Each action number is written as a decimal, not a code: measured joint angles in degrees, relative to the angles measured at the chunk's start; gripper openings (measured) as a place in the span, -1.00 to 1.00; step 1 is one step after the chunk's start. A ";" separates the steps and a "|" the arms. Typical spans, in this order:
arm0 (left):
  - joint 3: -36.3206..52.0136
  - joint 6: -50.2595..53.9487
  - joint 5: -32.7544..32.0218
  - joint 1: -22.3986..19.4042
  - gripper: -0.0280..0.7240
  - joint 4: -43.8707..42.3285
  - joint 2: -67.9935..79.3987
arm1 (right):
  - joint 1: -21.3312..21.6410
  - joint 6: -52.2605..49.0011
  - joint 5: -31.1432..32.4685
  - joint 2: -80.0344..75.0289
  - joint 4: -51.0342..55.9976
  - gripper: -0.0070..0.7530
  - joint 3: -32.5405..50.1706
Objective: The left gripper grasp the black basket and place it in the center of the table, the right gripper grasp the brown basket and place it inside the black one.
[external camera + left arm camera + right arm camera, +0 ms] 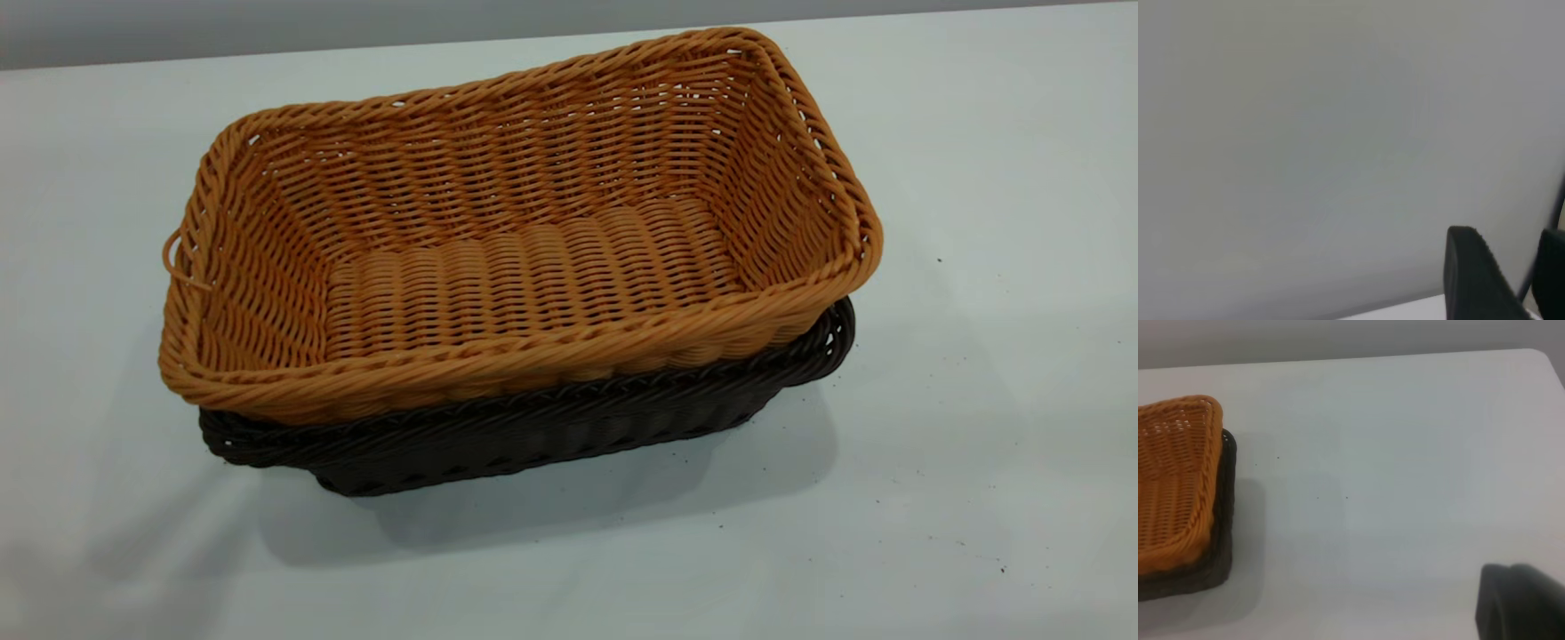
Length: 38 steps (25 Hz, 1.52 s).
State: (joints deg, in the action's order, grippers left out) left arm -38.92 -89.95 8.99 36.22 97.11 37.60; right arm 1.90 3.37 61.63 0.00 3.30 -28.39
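The brown basket (524, 240) sits nested inside the black basket (533, 427) in the middle of the table (978, 444); only the black one's rim and lower wall show beneath it. The brown basket rests slightly tilted, with its small loop on the short end at the exterior view's left. In the right wrist view, both baskets appear again as the brown basket (1171, 473) in the black basket (1221, 520), far from my right gripper (1511, 587), which shows only as a dark shape. My left gripper (1508, 235) is open with nothing between its fingers, facing a plain pale surface. Neither gripper appears in the exterior view.
The white table carries a few dark specks (1003, 569). Its far edge (569, 40) runs behind the baskets, and a rounded table corner (1541, 357) shows in the right wrist view. Bare tabletop surrounds the baskets on all sides.
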 joint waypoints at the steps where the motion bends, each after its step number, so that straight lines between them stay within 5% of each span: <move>1: 0.28 0.00 -1.07 0.00 -0.37 -2.10 -0.51 | 0.00 0.00 -0.01 0.00 0.00 -0.97 0.00; 8: 2.22 7.24 -18.71 0.00 -0.44 -28.59 -5.72 | 0.00 0.00 -0.01 0.00 0.31 -0.97 0.00; 18: 2.22 44.59 -57.11 0.00 -0.60 -67.41 -11.59 | 0.00 0.00 -0.01 0.00 0.31 -0.97 0.00; 25: 2.22 67.99 -74.49 0.00 -0.64 -85.39 -18.63 | 0.00 0.00 -0.01 0.00 0.47 -0.97 0.00; 30: 2.17 77.28 -79.11 0.00 -0.65 -94.56 -25.17 | 0.00 0.00 -0.01 0.00 0.47 -0.97 0.00; 38: 4.70 81.66 -79.17 0.00 -0.65 -95.04 -35.93 | 0.00 0.00 -0.01 0.00 0.47 -0.97 0.00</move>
State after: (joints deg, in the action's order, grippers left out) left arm -34.22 -8.29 -70.18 36.22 2.08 1.67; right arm 1.90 3.37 61.62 0.00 3.77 -28.39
